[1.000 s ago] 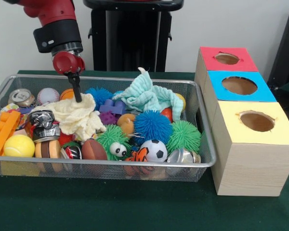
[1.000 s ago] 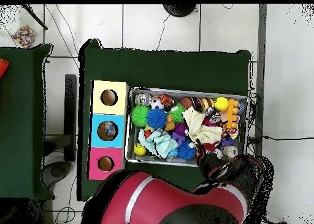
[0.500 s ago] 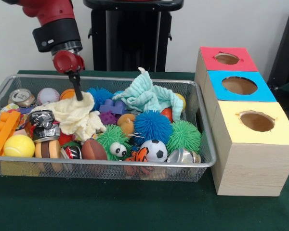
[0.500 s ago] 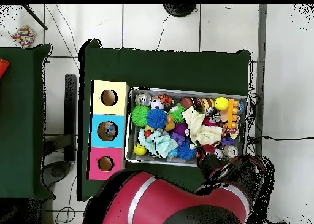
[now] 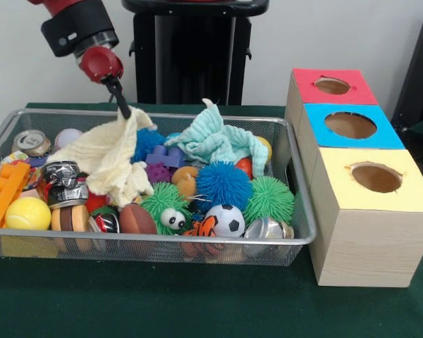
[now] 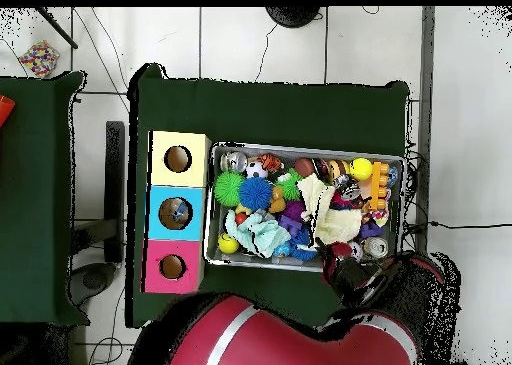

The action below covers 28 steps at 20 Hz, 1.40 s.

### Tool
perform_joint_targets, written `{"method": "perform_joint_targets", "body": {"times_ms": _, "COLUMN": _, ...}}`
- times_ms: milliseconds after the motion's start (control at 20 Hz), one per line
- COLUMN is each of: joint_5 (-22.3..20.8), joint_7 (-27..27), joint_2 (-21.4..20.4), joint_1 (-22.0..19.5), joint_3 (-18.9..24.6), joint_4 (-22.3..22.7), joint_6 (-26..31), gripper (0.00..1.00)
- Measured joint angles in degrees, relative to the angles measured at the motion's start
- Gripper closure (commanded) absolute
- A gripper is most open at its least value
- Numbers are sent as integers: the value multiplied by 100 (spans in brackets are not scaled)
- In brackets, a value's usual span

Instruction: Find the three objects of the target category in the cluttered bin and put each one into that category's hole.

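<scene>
My gripper (image 5: 124, 111) is shut on a corner of the cream cloth (image 5: 106, 160), holding that corner up above the back left of the wire bin (image 5: 162, 243). The rest of the cloth drapes down over the toys on the left. In the overhead view the cream cloth (image 6: 331, 213) lies right of the bin's middle, and the gripper's dark finger shows at the cloth's edge. Three wooden boxes stand beside the bin, each with a hole: red (image 5: 332, 85), blue (image 5: 350, 124) and yellow (image 5: 376, 177).
Packed in the bin are a teal cloth (image 5: 215, 141), blue (image 5: 222, 184) and green (image 5: 269, 198) spiky balls, a soccer ball (image 5: 228, 220), a yellow ball (image 5: 27, 213), an orange brick (image 5: 5, 191), a crushed can (image 5: 62, 182) and a baseball (image 5: 68, 137).
The gripper has risen and shifted slightly right, pulling the cream cloth's corner up with it. The cloth now stretches upward instead of lying heaped on the toys.
</scene>
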Motion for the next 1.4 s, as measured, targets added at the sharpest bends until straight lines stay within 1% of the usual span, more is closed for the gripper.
{"method": "perform_joint_targets", "body": {"times_ms": 200, "joint_5": -252, "joint_7": 478, "joint_2": -341, "joint_1": 1, "joint_3": 1, "joint_4": 85, "joint_6": -360, "gripper": 100}}
{"method": "perform_joint_targets", "body": {"times_ms": 300, "joint_5": -390, "joint_7": 819, "joint_2": -555, "joint_1": 2, "joint_3": -1, "joint_4": 129, "joint_6": -560, "gripper": 100}}
{"method": "perform_joint_targets", "body": {"times_ms": 500, "joint_5": -568, "joint_7": 1263, "joint_2": -853, "joint_1": 17, "joint_3": -2, "joint_4": 167, "joint_6": -793, "gripper": 100}}
{"method": "perform_joint_targets", "body": {"times_ms": 600, "joint_5": -612, "joint_7": 1386, "joint_2": -957, "joint_1": 28, "joint_3": -2, "joint_4": 177, "joint_6": -852, "gripper": 100}}
{"method": "perform_joint_targets", "body": {"times_ms": 650, "joint_5": -684, "joint_7": 1547, "joint_2": -1107, "joint_1": 56, "joint_3": -3, "joint_4": 192, "joint_6": -934, "gripper": 100}}
{"method": "perform_joint_targets", "body": {"times_ms": 900, "joint_5": -797, "joint_7": 1819, "joint_2": -1410, "joint_1": 155, "joint_3": -4, "joint_4": 239, "joint_6": -1029, "gripper": 100}}
{"method": "perform_joint_targets", "body": {"times_ms": 1100, "joint_5": -822, "joint_7": 2029, "joint_2": -1714, "joint_1": 315, "joint_3": -7, "joint_4": 382, "joint_6": -1029, "gripper": 100}}
{"method": "perform_joint_targets", "body": {"times_ms": 1400, "joint_5": -821, "joint_7": 2035, "joint_2": -1707, "joint_1": 529, "joint_3": -5, "joint_4": 543, "joint_6": -1010, "gripper": 100}}
